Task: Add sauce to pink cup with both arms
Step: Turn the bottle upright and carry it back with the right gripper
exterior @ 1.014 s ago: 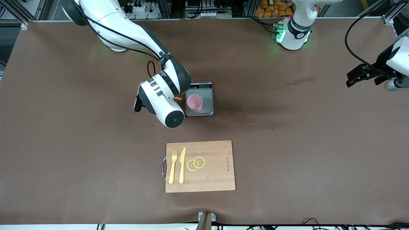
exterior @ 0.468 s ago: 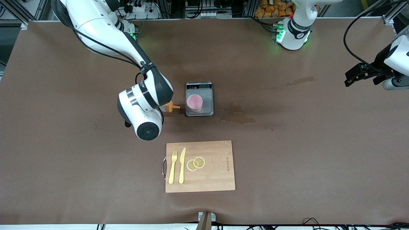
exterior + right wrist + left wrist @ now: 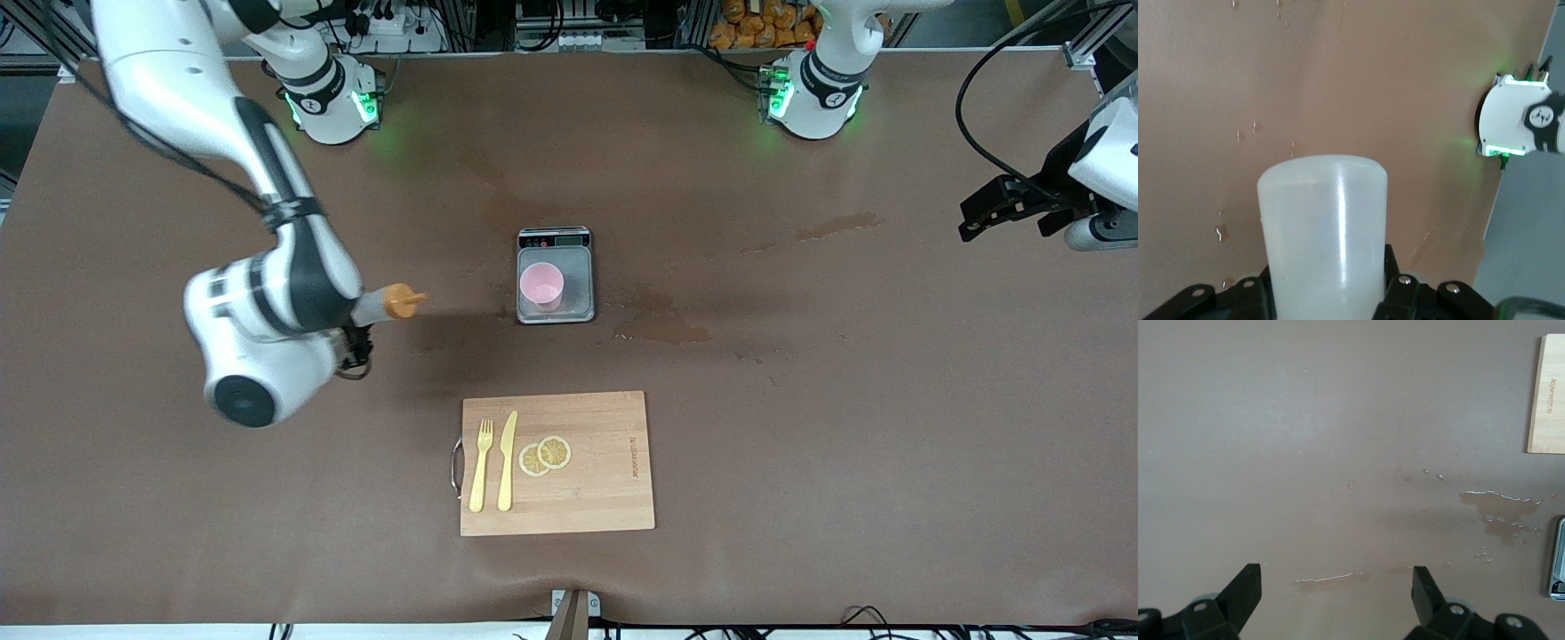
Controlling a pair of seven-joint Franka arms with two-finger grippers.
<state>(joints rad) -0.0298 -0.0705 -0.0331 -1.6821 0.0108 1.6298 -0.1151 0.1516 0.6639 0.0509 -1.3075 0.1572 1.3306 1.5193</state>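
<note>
The pink cup (image 3: 541, 285) stands upright on a small steel scale (image 3: 580, 295) at mid-table. The sauce bottle (image 3: 397, 302) lies nearly level in the air, its orange nozzle pointing toward the cup from well off the scale, toward the right arm's end. My right gripper (image 3: 1328, 277) is shut on the bottle's whitish body (image 3: 1321, 213); in the front view the wrist hides most of that gripper. My left gripper (image 3: 978, 218) waits open and empty over the left arm's end of the table, its fingers (image 3: 1248, 587) spread wide above bare tabletop.
A wooden cutting board (image 3: 605, 480) nearer the front camera carries a yellow fork (image 3: 481, 467), a knife (image 3: 507, 460) and two lemon slices (image 3: 545, 454). Wet patches (image 3: 662, 327) lie beside the scale. The scale's edge (image 3: 1558, 567) shows in the left wrist view.
The right arm has swung the bottle away from beside the cup toward its own end of the table. The left arm has barely moved.
</note>
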